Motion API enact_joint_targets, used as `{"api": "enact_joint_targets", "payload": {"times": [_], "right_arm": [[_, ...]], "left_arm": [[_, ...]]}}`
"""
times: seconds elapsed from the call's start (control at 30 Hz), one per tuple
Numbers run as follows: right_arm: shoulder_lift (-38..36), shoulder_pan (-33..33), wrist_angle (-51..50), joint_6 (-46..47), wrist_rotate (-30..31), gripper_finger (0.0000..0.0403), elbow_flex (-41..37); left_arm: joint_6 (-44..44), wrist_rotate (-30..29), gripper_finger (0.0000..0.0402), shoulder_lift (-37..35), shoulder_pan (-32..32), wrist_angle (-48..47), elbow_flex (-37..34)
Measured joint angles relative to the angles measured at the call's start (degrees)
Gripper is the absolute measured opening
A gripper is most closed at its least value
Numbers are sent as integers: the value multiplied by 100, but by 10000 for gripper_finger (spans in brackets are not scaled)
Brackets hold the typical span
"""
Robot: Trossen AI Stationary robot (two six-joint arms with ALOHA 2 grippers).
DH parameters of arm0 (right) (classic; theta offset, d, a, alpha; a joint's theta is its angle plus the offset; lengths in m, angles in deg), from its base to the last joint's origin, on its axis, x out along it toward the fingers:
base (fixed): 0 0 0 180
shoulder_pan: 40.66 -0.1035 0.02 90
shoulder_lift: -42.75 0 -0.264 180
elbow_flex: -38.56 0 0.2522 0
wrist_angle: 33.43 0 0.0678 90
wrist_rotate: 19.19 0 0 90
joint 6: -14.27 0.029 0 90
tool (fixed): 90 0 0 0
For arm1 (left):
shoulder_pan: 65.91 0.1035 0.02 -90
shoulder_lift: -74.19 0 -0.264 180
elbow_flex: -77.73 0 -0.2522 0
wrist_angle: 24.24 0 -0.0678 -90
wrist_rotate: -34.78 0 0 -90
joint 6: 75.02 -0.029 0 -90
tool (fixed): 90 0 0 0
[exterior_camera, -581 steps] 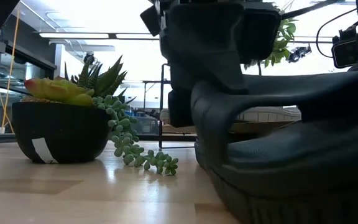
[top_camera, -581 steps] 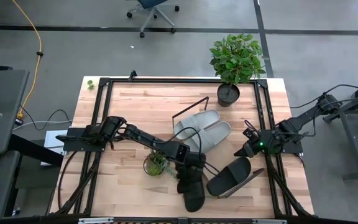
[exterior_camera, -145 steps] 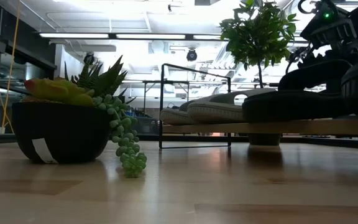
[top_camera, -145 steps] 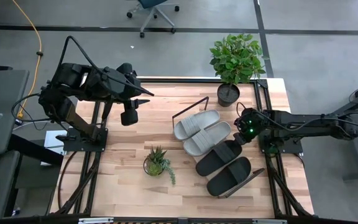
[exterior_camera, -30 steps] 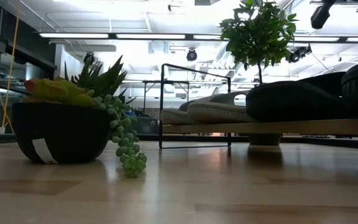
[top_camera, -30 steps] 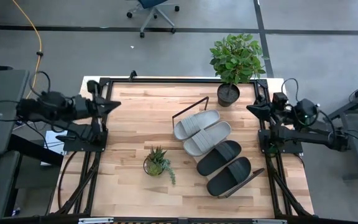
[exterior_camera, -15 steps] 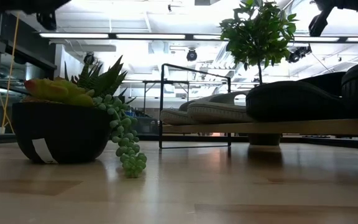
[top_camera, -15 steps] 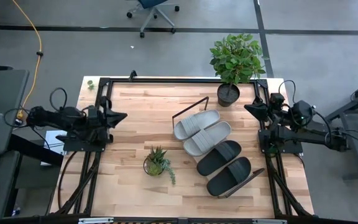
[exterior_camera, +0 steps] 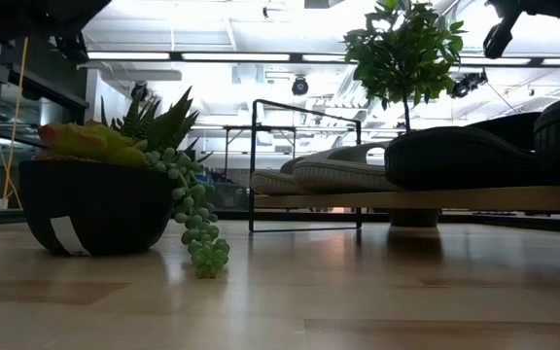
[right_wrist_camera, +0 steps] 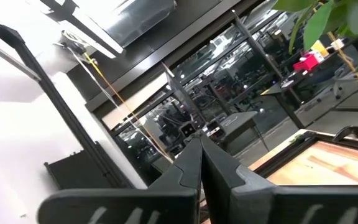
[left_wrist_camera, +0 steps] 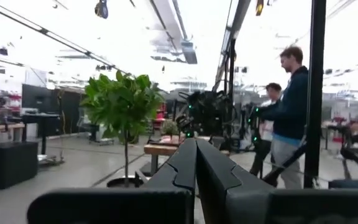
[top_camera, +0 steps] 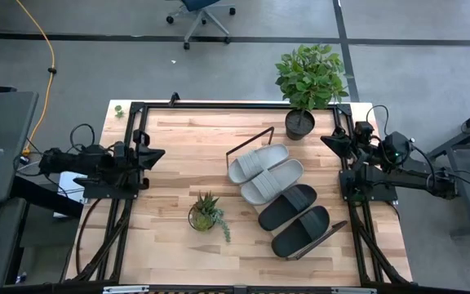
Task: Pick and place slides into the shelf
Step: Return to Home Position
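All the slides lie side by side, soles down, on the slanted shelf (top_camera: 334,231) right of the table's middle: two light grey slides (top_camera: 257,162) (top_camera: 272,180) and two black slides (top_camera: 288,206) (top_camera: 300,230). In the low view the grey slides (exterior_camera: 338,171) and black slides (exterior_camera: 455,156) rest on the shelf board (exterior_camera: 406,197). My left gripper (top_camera: 160,152) is shut and folded back at the table's left edge, far from the slides. My right gripper (top_camera: 326,140) is shut at the right edge, beside the shelf. Both wrist views show shut fingertips (left_wrist_camera: 196,142) (right_wrist_camera: 200,140) holding nothing.
A small succulent pot (top_camera: 205,214) stands left of the shelf, near the front. A tall potted plant (top_camera: 307,82) stands at the far right corner. A black metal frame (top_camera: 219,105) borders the table. People (left_wrist_camera: 291,118) stand in the room beyond.
My left arm has risen and folded back at the table's left edge, its gripper staying shut and holding nothing. One black slide has been put on the shelf.
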Motion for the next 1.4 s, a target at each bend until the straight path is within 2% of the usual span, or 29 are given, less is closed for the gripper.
{"api": "enact_joint_targets", "payload": {"times": [0.27,0.4,0.7,0.83,1.07,1.13,1.27,1.33,1.4], "right_arm": [[0,0,4,5,31,0,0],[0,0,27,55,-21,0,0],[0,0,94,89,-17,0,0],[0,0,94,99,-17,0,0],[0,0,96,99,-17,0,0],[0,0,97,99,-20,0,0],[0,0,165,101,-169,0,0],[0,-2,249,101,-178,0,0],[2,0,362,119,-195,0,0]], "left_arm": [[848,1024,0,3,1117,-96,-301],[867,1551,0,-2,1448,-297,-301],[741,1511,0,2,1471,-972,-308],[674,1345,0,2,1471,-277,-581],[557,1329,0,3,1471,-215,-609],[487,1445,0,3,1471,-441,-600],[504,1820,0,6,1471,-1487,-600],[324,2074,0,110,1471,-1519,-585],[277,2091,0,144,1467,-1533,-583]]}}
